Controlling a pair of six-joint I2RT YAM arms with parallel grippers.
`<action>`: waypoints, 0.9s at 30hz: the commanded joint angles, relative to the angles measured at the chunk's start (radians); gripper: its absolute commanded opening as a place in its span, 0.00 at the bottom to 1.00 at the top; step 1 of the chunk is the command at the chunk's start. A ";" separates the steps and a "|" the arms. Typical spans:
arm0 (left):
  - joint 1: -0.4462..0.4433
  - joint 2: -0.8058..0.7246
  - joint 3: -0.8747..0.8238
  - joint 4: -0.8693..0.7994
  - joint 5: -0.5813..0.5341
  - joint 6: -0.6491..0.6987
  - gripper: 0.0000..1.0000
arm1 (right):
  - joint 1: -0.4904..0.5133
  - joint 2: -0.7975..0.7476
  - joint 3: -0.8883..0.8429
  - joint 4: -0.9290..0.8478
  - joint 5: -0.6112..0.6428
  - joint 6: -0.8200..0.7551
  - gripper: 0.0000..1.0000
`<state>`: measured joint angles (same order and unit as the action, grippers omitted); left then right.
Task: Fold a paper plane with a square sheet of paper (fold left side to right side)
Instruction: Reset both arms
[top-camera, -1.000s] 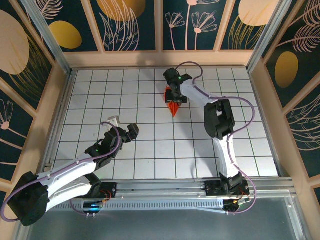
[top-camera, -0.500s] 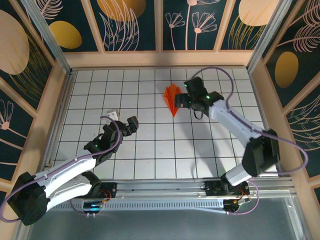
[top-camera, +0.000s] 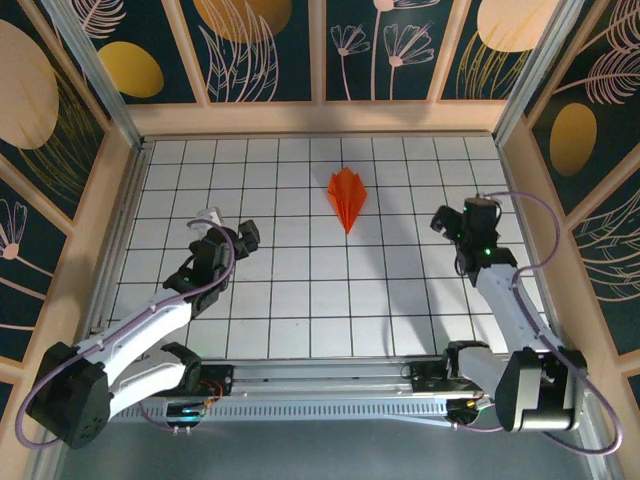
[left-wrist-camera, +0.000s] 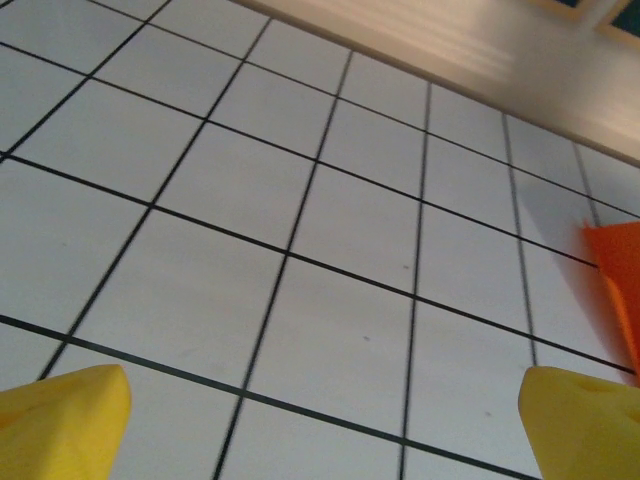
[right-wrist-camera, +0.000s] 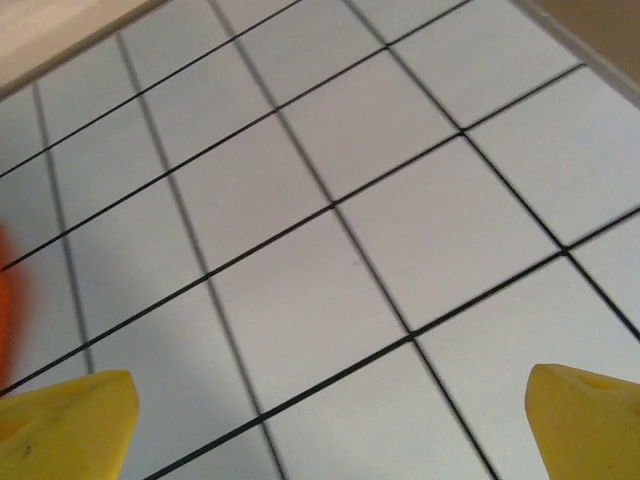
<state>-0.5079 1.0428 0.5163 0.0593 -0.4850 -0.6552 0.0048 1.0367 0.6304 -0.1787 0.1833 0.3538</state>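
Tabletop (top-camera: 300, 300) of white grid tiles within floral walls (top-camera: 270, 50); paper plane (top-camera: 346, 196) loose; left hand (top-camera: 226, 228), right hand (top-camera: 460, 213) agape.

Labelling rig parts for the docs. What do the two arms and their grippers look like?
The left arm and right arm match: white shells on the long links, black joints and black bases. A thin purple cable loops along each arm. The left gripper and right gripper each end in two blunt yellow fingertips.
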 joint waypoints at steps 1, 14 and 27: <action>0.057 0.023 0.008 0.044 0.045 0.025 0.99 | -0.027 -0.024 -0.125 0.265 0.000 -0.010 0.99; 0.217 -0.007 -0.036 0.116 0.034 0.034 0.99 | -0.024 0.155 -0.459 1.121 -0.036 -0.192 0.99; 0.264 0.070 -0.055 0.169 -0.010 0.060 0.99 | 0.003 0.471 -0.489 1.601 -0.084 -0.349 0.99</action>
<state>-0.2554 1.0981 0.4744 0.1833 -0.4614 -0.6250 0.0021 1.4406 0.1673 1.2179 0.1169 0.0517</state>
